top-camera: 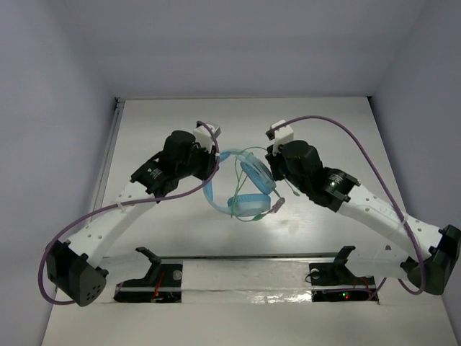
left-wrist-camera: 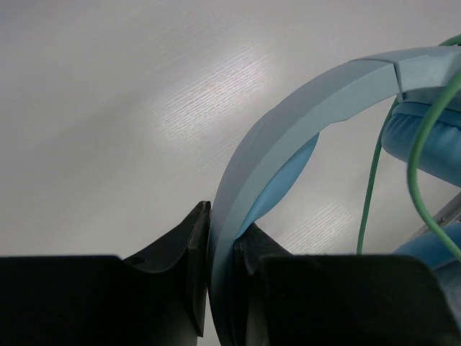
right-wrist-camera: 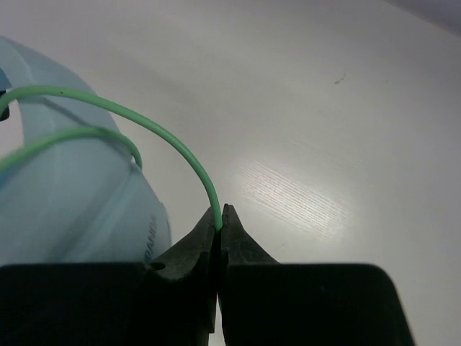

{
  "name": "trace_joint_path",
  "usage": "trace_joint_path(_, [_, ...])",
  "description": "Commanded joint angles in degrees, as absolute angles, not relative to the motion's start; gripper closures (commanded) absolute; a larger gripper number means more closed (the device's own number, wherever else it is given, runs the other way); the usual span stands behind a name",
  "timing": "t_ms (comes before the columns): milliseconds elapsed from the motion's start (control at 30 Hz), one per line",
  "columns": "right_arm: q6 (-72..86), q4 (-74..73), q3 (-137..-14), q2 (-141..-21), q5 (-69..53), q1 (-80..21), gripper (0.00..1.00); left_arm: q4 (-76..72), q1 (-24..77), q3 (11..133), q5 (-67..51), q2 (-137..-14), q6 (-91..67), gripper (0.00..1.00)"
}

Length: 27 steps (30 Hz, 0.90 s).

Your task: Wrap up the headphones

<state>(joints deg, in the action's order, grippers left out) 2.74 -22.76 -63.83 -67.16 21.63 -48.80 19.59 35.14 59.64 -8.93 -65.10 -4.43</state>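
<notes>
The light blue headphones hang above the table's middle, between my two arms. My left gripper is shut on their curved headband; the padded earcups show at the right of the left wrist view. The thin green cable hangs in loops over the earcups. My right gripper is shut on this cable, which arcs up and left over a pale blue earcup. In the top view the left gripper sits left of the headphones and the right gripper right of them.
Thick purple robot cables arch over both arms. A metal rail with two black mounts runs along the near edge. White walls close the table at the back and sides.
</notes>
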Motion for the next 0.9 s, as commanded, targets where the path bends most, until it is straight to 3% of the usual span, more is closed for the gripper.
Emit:
trace_joint_path(0, [6.85, -15.82, -61.79, -63.64, 22.41, -48.6, 1.0, 14.77, 33.93, 64.94, -14.76, -63.19, -6.85, 1.0])
trace_joint_path(200, [9.49, -13.27, -59.24, -62.4, 25.57, -48.6, 1.0, 15.82, 32.7, 66.45, -13.45, -64.77, -6.68, 1.0])
trace_joint_path(467, [14.23, -7.04, -53.71, -61.53, 25.49, -48.6, 1.0, 11.34, 25.5, 67.14, -26.88, -63.28, -10.98, 1.0])
trace_joint_path(867, [20.73, 8.78, -45.1, -60.29, 17.06, -46.94, 0.97, 2.47, 23.56, 70.31, -31.47, -63.99, -19.5, 1.0])
